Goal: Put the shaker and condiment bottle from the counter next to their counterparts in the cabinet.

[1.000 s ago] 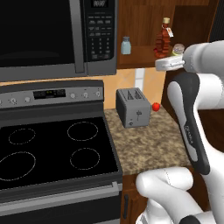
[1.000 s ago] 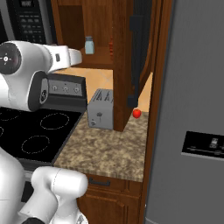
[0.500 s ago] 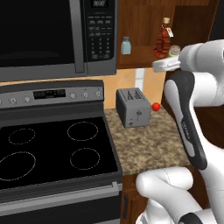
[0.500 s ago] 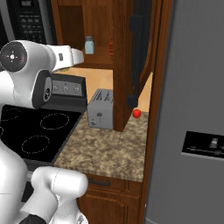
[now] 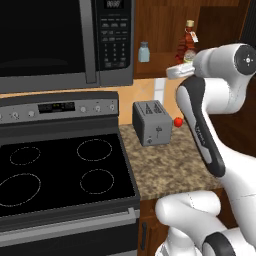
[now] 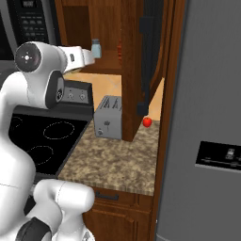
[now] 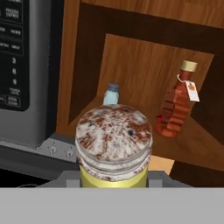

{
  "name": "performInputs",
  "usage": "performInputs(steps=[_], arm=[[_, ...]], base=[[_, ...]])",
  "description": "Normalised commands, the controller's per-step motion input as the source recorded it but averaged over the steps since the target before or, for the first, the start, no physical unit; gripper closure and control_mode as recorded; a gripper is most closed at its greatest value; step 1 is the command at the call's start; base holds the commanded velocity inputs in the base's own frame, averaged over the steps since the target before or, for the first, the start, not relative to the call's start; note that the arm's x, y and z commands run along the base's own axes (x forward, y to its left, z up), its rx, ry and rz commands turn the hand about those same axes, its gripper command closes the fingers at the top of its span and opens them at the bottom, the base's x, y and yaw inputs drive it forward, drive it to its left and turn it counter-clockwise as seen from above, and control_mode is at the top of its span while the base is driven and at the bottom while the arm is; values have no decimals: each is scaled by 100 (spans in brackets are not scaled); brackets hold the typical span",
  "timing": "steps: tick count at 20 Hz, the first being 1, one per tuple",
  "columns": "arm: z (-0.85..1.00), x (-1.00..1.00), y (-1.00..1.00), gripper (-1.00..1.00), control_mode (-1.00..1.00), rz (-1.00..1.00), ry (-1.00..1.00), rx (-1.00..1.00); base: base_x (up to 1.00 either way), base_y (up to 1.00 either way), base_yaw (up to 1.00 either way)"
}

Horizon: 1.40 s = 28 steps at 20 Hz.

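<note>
Yellow-green body, mottled grey-and-rust cap: the shaker [image 7: 113, 151] sits low in the hand view, clamped between the gripper [image 7: 114, 177] jaws, cap toward the camera. It is off the counter [image 5: 165, 162], held up in front of the open cabinet [image 7: 144, 65]. In the left base view the hand [image 5: 181, 71] sits at shelf height, just in front of the shelf's front edge.

One condiment bottle [image 7: 177, 103], amber-red and ribbed, tan cap, stands upright on the cabinet shelf toward its right side; it also shows in the left base view [image 5: 186, 44]. A small white tag with an orange mark hangs at its neck; any writing is too small to read. A small red rounded item [image 7: 159, 118] shows at the bottle's base, touching or just beside it, cannot tell which.

One pale blue shaker [image 7: 110, 94], grey cap, stands further left on the same shelf, near the back, partly hidden behind the held shaker's cap; well apart from the bottle [image 5: 144, 52].

Microwave [image 5: 60, 40] hangs left of the cabinet. Keypad digits 3, 6, 9 are legible in the hand view; the other key labels are blurred.

On the counter: one grey two-slot toaster [image 5: 152, 122] by the back edge, and one small red round object [image 5: 178, 121] just right of it. Black stovetop [image 5: 55, 172] with four ring outlines adjoins the counter's left edge.
</note>
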Motion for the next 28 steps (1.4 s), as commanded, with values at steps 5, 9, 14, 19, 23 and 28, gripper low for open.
performInputs(steps=[5, 9, 14, 19, 23, 28], arm=[[-4, 48, 0, 100, -100, 4, 4, 1], [-7, 44, 0, 100, -100, 4, 3, 1], [-9, 25, 0, 100, -100, 1, 0, 0], [-7, 15, 0, 100, -100, 0, 0, 0], [-9, 26, 0, 100, -100, 0, 0, 0], [-9, 29, 0, 100, -100, 0, 0, 0]], base=[[0, 0, 0], [0, 0, 0], [0, 0, 0], [0, 0, 0], [0, 0, 0], [0, 0, 0]])
